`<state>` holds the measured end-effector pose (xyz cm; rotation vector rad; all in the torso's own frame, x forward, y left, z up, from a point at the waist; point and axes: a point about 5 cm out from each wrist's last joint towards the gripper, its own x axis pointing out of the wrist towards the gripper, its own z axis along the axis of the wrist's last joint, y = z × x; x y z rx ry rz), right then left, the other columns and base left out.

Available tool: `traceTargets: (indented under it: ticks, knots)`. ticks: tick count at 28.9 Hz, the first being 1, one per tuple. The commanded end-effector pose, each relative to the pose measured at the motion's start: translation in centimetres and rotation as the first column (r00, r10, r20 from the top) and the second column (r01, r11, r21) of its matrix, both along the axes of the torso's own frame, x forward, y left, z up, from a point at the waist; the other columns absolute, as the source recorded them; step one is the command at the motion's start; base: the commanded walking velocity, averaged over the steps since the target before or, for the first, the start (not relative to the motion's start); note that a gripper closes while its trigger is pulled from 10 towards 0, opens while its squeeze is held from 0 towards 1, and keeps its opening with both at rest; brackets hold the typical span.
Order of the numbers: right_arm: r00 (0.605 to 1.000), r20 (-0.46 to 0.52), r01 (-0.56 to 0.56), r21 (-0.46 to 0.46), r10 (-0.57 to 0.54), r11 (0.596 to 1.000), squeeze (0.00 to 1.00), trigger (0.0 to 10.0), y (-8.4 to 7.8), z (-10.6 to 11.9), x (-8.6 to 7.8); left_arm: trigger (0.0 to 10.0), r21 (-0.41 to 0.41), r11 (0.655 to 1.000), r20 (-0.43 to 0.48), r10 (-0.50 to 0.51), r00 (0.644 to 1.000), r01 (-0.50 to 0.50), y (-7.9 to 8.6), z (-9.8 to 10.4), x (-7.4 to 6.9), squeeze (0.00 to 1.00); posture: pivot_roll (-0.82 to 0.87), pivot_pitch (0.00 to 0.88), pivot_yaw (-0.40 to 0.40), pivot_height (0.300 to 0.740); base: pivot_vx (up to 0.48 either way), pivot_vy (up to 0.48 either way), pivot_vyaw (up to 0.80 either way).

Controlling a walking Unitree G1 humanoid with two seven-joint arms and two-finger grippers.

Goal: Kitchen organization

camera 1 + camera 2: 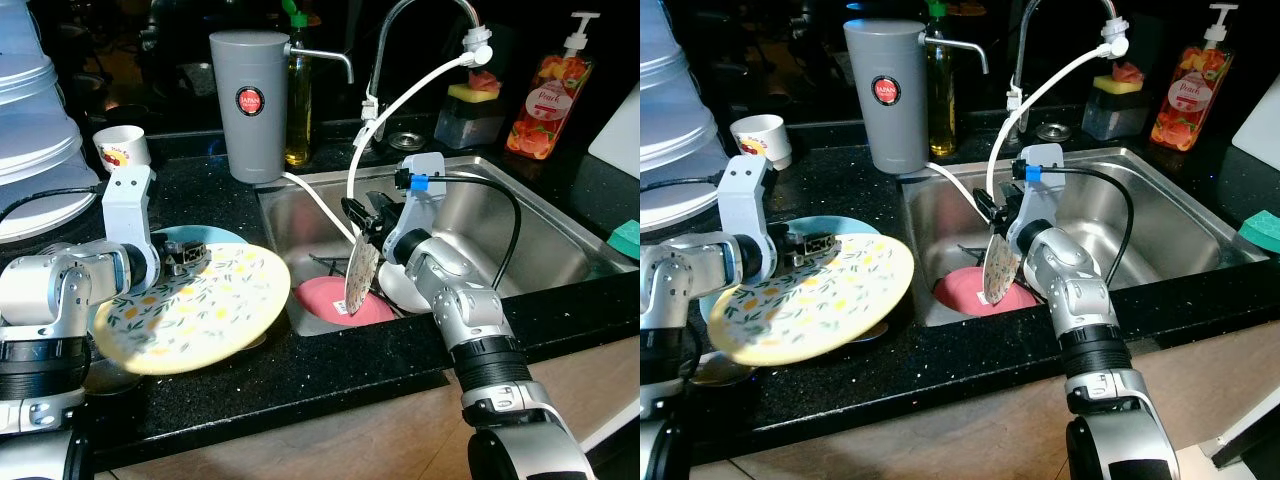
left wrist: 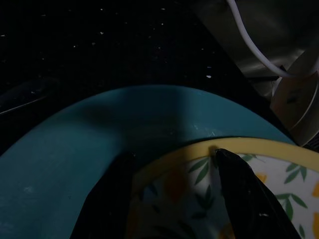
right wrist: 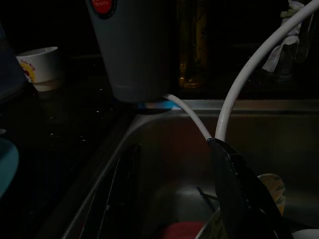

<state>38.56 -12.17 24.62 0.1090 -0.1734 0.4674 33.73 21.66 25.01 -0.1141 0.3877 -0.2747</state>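
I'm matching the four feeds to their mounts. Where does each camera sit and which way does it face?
Head eye views: forward and down at the steel sink; both silver arms show.
Left wrist view: along the left gripper, open over the yellow floral plate.
Right wrist view: along the right gripper into the sink.
Shared: grey canister.

Left gripper (image 2: 174,164) black fingers (image 2: 246,191) are apart over yellow-rimmed floral plate (image 2: 199,189) at its edge; teal plate (image 2: 75,159) beneath it; black speckled counter (image 2: 99,45) beyond; white hose (image 2: 249,40) over sink.
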Motion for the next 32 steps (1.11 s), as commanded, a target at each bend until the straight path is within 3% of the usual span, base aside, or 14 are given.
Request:
traceTargets:
  ticks: [1, 3, 4, 5, 6, 7, 8, 9, 22, 23, 27, 28, 29, 32]
  knots:
    - [1.0, 0.005, -0.027, 0.033, 0.027, 0.999, 0.0, 10.0, 0.4, 0.6, -0.1, 10.0, -0.011, 1.0, -0.031, 0.0, 1.0, 0.0, -0.1, -0.6, -0.1, 0.0, 0.08, 0.047, 0.02, 0.74, 0.0, 0.0, 0.0]
    - [0.989, -0.065, -0.122, 0.177, 0.135, 0.977, 0.0, 10.0, 0.9, 0.6, -0.4, 10.0, 0.012, 1.0, -0.04, 0.007, 0.999, -0.007, 0.0, -0.8, -0.2, 0.0, 0.08, 0.048, 0.019, 0.74, 0.0, 0.0, 0.0]
    - [0.978, -0.094, -0.163, 0.2, 0.184, 0.966, 0.18, 10.0, 1.2, 0.5, -0.5, 10.0, 0.018, 1.0, -0.042, 0.012, 0.999, -0.011, 0.1, -0.9, -0.3, 0.0, 0.08, 0.048, 0.019, 0.74, 0.0, 0.0, 0.0]
    - [0.978, -0.094, -0.163, 0.2, 0.184, 0.966, 0.18, 10.0, 1.2, 0.5, -0.5, 10.0, 0.018, 1.0, -0.042, 0.012, 0.999, -0.011, 0.1, -0.9, -0.3, 0.0, 0.08, 0.048, 0.019, 0.74, 0.0, 0.0, 0.0]
    - [0.959, -0.147, -0.212, 0.204, 0.244, 0.956, 1.0, 10.0, 1.7, 0.1, -0.8, 10.0, 0.025, 1.0, -0.044, 0.016, 0.999, -0.015, 0.1, -1.0, -0.3, 0.0, 0.08, 0.048, 0.019, 0.74, 0.0, 0.0, 0.0]
    - [0.907, -0.236, -0.296, 0.23, 0.348, 0.927, 1.0, 10.0, 2.5, -0.6, -1.4, 10.0, 0.031, 0.999, -0.047, 0.017, 0.999, -0.015, 0.1, -1.1, -0.4, 0.0, 0.08, 0.055, 0.017, 0.74, 0.0, 0.0, 0.0]
    - [0.888, -0.257, -0.322, 0.244, 0.381, 0.915, 1.0, 10.0, 2.8, -0.8, -1.6, 10.0, 0.03, 0.999, -0.048, 0.016, 0.999, -0.015, 0.1, -1.1, -0.4, 0.0, 0.08, 0.055, 0.017, 0.74, 0.0, 0.0, 0.0]
    - [0.833, -0.293, -0.386, 0.3, 0.469, 0.872, 1.0, 10.0, 3.4, -1.0, -2.3, 10.0, 0.031, 0.999, -0.048, 0.015, 0.999, -0.014, 0.1, -1.2, -0.4, 0.0, 0.08, 0.058, 0.018, 0.74, 0.0, 0.0, 0.0]
    - [0.683, -0.361, -0.492, 0.415, 0.635, 0.765, 1.0, 10.0, 5.2, -0.6, -3.8, 10.0, 0.035, 0.999, -0.047, 0.013, 0.999, -0.011, 0.1, -1.2, -0.4, 0.0, 0.08, 0.058, 0.018, 0.74, 0.0, 0.0, 0.0]
    - [0.647, -0.348, -0.508, 0.466, 0.679, 0.724, 0.0, 10.0, 5.6, 0.0, -4.1, 10.0, 0.037, 0.999, -0.048, 0.013, 0.999, -0.011, 0.1, -1.3, -0.4, 0.0, 0.08, 0.058, 0.018, 0.74, 0.0, 0.0, 0.0]
    - [0.586, -0.311, -0.544, 0.532, 0.748, 0.648, 0.0, 10.0, 6.3, 1.0, -4.7, 10.0, 0.038, 0.999, -0.048, 0.015, 0.999, -0.013, 0.1, -1.2, -0.4, 0.0, 0.08, 0.062, 0.017, 0.74, 0.0, 0.0, 0.0]
    - [0.586, -0.311, -0.544, 0.532, 0.748, 0.648, 0.0, 10.0, 6.3, 1.0, -4.7, 10.0, 0.038, 0.999, -0.048, 0.015, 0.999, -0.013, 0.1, -1.2, -0.4, 0.0, 0.08, 0.062, 0.017, 0.74, 0.0, 0.0, 0.0]
    - [0.559, -0.291, -0.563, 0.555, 0.777, 0.613, 0.0, 10.0, 6.7, 1.2, -5.1, 10.0, 0.038, 0.999, -0.048, 0.015, 0.999, -0.013, 0.1, -1.2, -0.4, 0.0, 0.08, 0.062, 0.017, 0.74, 0.0, 0.0, 0.0]
    - [0.535, -0.281, -0.577, 0.568, 0.797, 0.587, 0.0, 10.0, 7.2, 1.3, -5.5, 10.0, 0.038, 0.999, -0.048, 0.014, 0.999, -0.012, 0.1, -1.2, -0.4, 0.0, 0.08, 0.062, 0.018, 0.74, 0.0, 0.0, 0.0]
